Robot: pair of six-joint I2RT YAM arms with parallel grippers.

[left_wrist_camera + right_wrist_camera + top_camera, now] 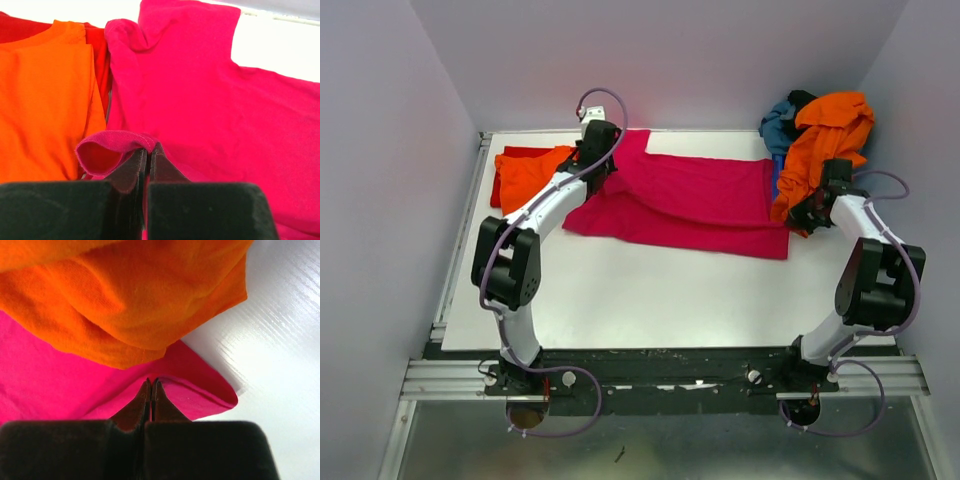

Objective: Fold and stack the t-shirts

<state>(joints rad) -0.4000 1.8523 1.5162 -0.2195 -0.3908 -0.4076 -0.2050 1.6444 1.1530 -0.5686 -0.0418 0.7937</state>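
Surface [650,300]: white, matte, with lilac walls on three sides. Magenta tee [690,200]: soft knit, spread flat on the far half. Left claw [148,151] is clenched on its left hem, right claw [151,386] on its right corner. Folded orange tee [525,175] lies on a red tee [515,153] to its left. Crumpled orange tee [830,135] overlaps its right edge.

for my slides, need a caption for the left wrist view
Left gripper pinching a hem of the magenta t-shirt beside the orange t-shirt.

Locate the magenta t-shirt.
Top view: the magenta t-shirt lies mid-table toward the back, between the folded orange t-shirt left and the heaped orange t-shirt right.
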